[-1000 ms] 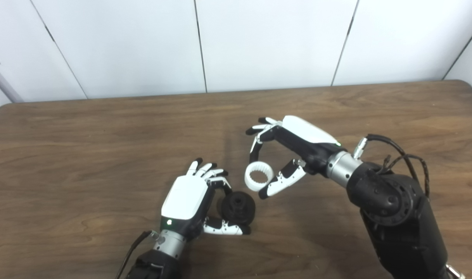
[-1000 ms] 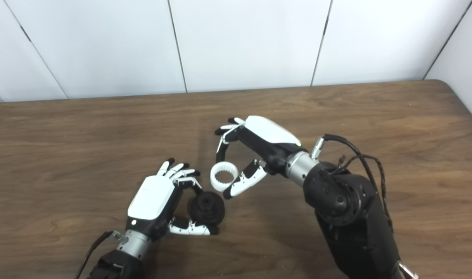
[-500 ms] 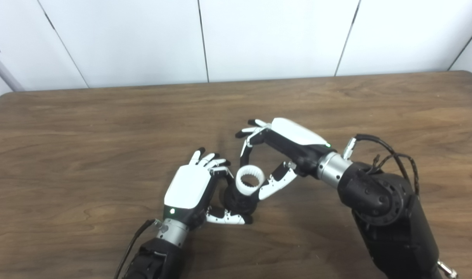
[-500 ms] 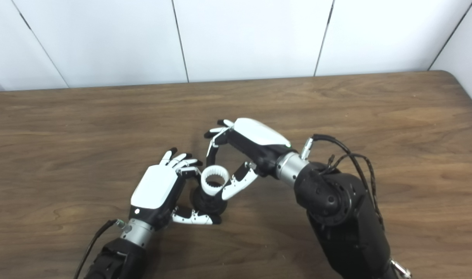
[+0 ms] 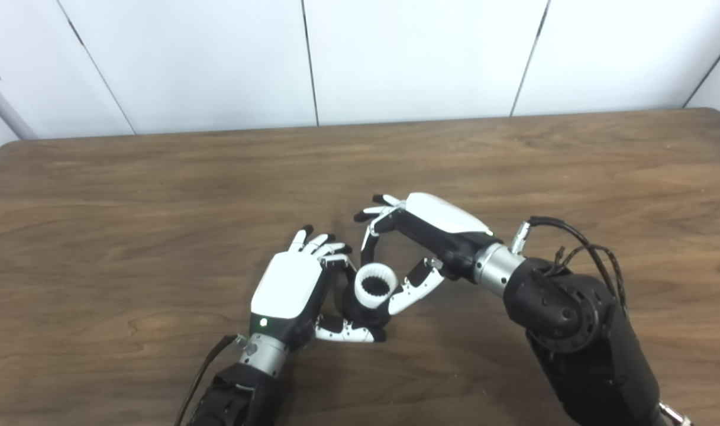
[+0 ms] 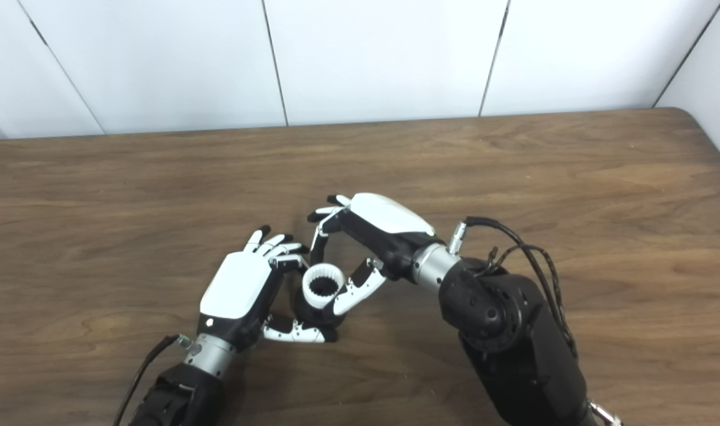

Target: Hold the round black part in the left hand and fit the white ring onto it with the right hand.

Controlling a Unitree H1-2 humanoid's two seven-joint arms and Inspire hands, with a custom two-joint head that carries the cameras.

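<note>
My left hand (image 5: pixel 289 293) rests low on the wooden table (image 5: pixel 158 195), fingers and thumb curled around the round black part (image 5: pixel 362 313), which stands on the table. The white ring (image 5: pixel 373 286), toothed on its inside, sits on top of the black part, and dark material shows through its hole. My right hand (image 5: pixel 422 236) reaches in from the right and pinches the ring between a finger and the thumb. The black part is mostly hidden under the ring and the fingers. How far down the ring sits on the part cannot be told.
The brown table (image 6: pixel 572 171) spreads wide on all sides of the hands. White wall panels (image 5: pixel 419 59) stand behind its far edge. Black cables (image 5: pixel 578 248) loop off my right forearm.
My right hand carried the white ring left and down, from beside the black part to on top of it. My left hand stayed put, holding the black part. The camera tilted slightly.
</note>
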